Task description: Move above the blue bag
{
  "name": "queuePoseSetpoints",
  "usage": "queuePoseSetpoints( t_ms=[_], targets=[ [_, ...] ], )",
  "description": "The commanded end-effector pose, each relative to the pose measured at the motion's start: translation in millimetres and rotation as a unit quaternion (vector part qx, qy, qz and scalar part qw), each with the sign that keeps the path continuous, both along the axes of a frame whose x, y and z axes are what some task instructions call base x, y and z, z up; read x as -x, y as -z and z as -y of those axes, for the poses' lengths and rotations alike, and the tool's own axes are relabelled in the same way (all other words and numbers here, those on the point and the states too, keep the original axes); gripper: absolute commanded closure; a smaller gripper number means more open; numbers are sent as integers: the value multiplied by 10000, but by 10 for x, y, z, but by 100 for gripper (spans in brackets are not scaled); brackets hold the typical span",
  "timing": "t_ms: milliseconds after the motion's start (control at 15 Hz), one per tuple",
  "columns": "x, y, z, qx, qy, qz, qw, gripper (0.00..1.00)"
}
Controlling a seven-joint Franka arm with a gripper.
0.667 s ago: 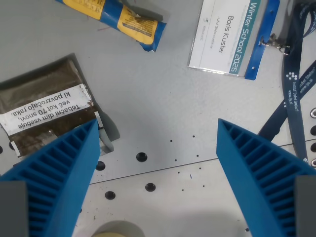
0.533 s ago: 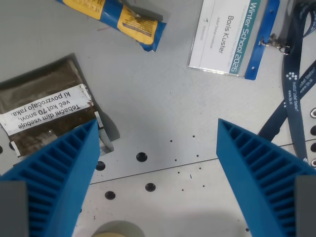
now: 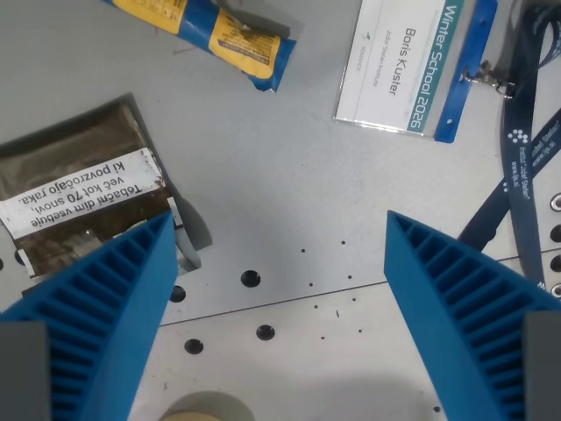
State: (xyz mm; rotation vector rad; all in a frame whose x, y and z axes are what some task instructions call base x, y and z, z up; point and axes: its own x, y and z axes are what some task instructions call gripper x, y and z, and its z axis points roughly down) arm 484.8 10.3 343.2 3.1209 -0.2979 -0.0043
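As seen fr wrist cam: jaws (image 3: 279, 263) spread wide, nothing betw them, over bare desk (image 3: 263, 158).
Blue bag (image 3: 203, 28): far ahead-left of jaws, top edge, partly cut off.
Tobacco pouch (image 3: 83, 197): touching/behind left finger.
Name badge (image 3: 408, 63): ahead-right w/ lanyard (image 3: 517, 167).

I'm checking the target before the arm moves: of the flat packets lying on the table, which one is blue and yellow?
The blue bag at the top of the wrist view, with yellow panels. The tobacco pouch on the wrist view's left is brown with a white warning label.
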Motion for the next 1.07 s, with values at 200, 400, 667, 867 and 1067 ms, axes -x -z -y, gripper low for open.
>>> queuePoseSetpoints(
  t_ms=[200,400,667,867,1067],
  targets=[
    [-30,65,-12,9,-716,101,9974,0],
    [-60,142,-31,23,-1150,160,9932,0],
    [-105,276,-65,60,-1810,207,9833,0],
    [-142,400,-96,93,-2299,256,9728,0],
    [-185,542,-130,133,-2782,311,9599,0]
  ],
)
